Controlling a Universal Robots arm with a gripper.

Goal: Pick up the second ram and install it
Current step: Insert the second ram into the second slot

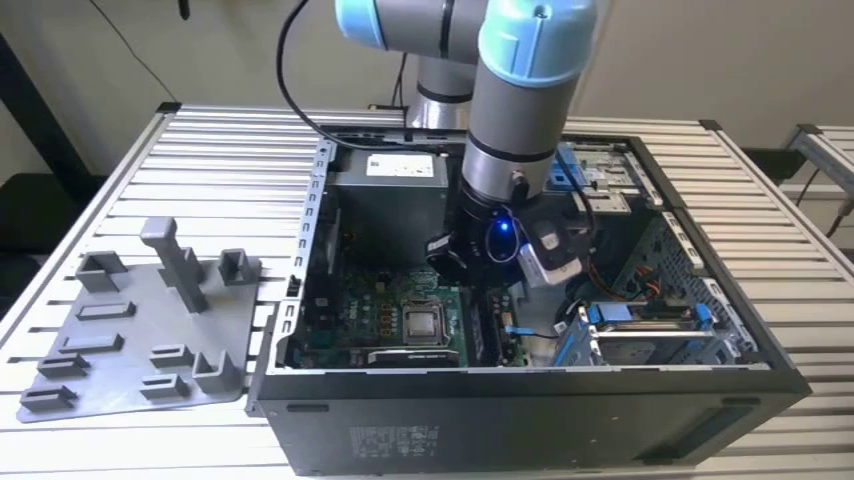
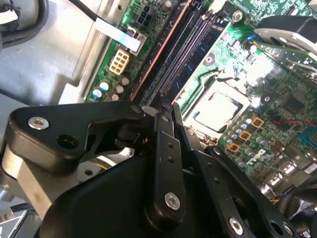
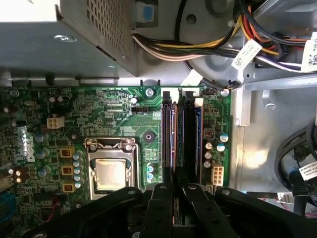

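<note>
Down inside the open computer case point(image 1: 534, 410), which stands on the slatted bench point(image 1: 227, 150), the arm reaches over the green motherboard point(image 3: 114, 114); the end effector point(image 1: 465, 268) hangs above the memory slots, between the grey power-supply box point(image 1: 387, 185) and the front wall of the case. In both wrist views its two black fingers point(image 3: 161, 203) are drawn close together, with a narrow gap between the tips of the end effector point(image 3: 179, 187); they appear clamped on the near end of the second ram point(image 3: 187, 139), a long dark strip that runs on edge from the fingertips along the slots. Whether the stick is fully seated in its slot, I cannot tell. In the second wrist view the end effector point(image 2: 166, 106) and the second ram point(image 2: 184, 52) line up with the slots; the square processor socket point(image 3: 110, 174) lies just beside them. A bundle of coloured cables point(image 3: 198, 47) crosses beyond the far end of the slots; the grey plastic fixture point(image 1: 134, 340) lies on the bench at the exterior view's left, well apart from the arm.
</note>
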